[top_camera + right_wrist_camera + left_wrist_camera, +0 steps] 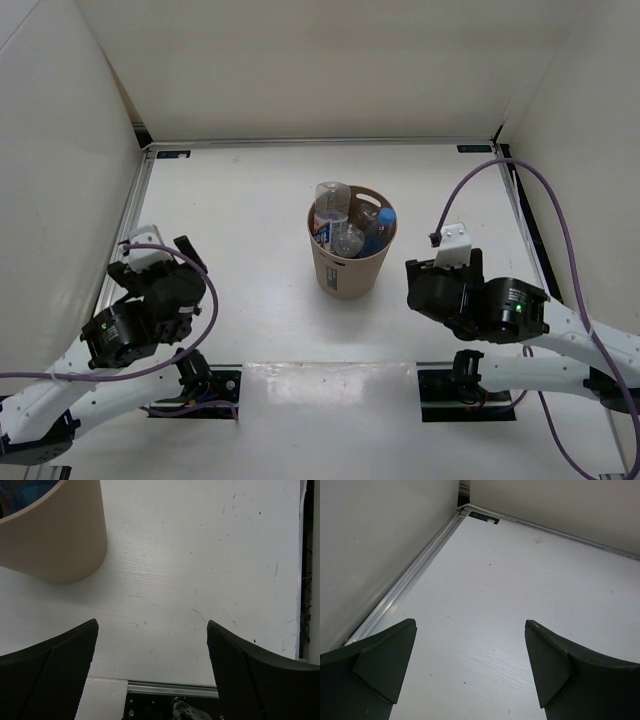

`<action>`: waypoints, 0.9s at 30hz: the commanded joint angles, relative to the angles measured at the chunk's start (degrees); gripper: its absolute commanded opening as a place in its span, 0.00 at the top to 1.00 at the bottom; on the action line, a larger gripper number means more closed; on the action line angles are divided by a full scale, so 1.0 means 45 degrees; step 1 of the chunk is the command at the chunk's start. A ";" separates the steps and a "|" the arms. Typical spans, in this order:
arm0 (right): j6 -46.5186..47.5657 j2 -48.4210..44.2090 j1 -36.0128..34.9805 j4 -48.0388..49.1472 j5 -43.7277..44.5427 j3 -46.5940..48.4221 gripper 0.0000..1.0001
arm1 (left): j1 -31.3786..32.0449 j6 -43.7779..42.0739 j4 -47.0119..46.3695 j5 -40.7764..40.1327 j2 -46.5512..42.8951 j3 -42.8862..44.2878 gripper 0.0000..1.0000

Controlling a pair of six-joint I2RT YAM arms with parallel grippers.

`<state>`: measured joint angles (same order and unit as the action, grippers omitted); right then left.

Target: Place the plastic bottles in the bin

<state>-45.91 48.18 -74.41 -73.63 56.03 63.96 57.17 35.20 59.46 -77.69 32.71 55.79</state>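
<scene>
Seemingly all bottles [343,222] sit in the bin [345,278]; left gripper [470,625] and right gripper [152,624] spread wide, empty.

Overhead view and close right-wrist view share the bin [345,278].

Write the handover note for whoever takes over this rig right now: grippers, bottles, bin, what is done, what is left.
Left gripper: open, empty, over bare table.
Right gripper: open, empty, beside the bin, not touching it.
Plastic bottles: inside the bin, the blue-capped bottle among them. Exact count unclear from above.
Done: no bottle shows on the table in any view.
Left: probably nothing; confirm the count.
</scene>
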 commanded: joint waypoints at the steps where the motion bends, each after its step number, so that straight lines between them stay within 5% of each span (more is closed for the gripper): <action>1: -0.0520 -0.0179 -0.0027 -0.0552 0.0439 0.0454 0.10 | -0.0028 0.2249 0.0144 -0.0743 -0.0587 -0.0444 0.00; 3: -0.0598 -0.0335 0.0032 -0.0514 0.0478 0.0415 0.10 | -0.0047 0.2374 -0.0319 -0.0899 -0.1193 -0.1200 0.00; 12: -0.0442 -0.2326 0.0189 -0.0046 0.0440 0.0122 0.10 | -0.0047 -0.2716 -0.5497 0.1792 -0.2388 -0.3374 0.00; 21: -0.0422 -0.3013 -0.0105 0.0072 0.0459 -0.0132 0.10 | -0.0689 -0.2360 -0.4490 0.4002 0.0894 -0.1776 0.00; 24: -0.0520 -0.2817 -0.0182 -0.0064 0.0498 -0.0074 0.10 | -0.1764 -0.2351 -0.4872 0.5171 0.0292 -0.1986 0.00; 27: -0.0540 -0.2719 -0.0222 -0.0025 0.0498 -0.0093 0.10 | -0.2897 -0.2472 -0.5147 0.8152 -0.0452 -0.2222 0.00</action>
<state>-47.48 35.51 -75.00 -74.04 56.64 63.83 47.44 24.21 37.71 -53.69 33.95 45.32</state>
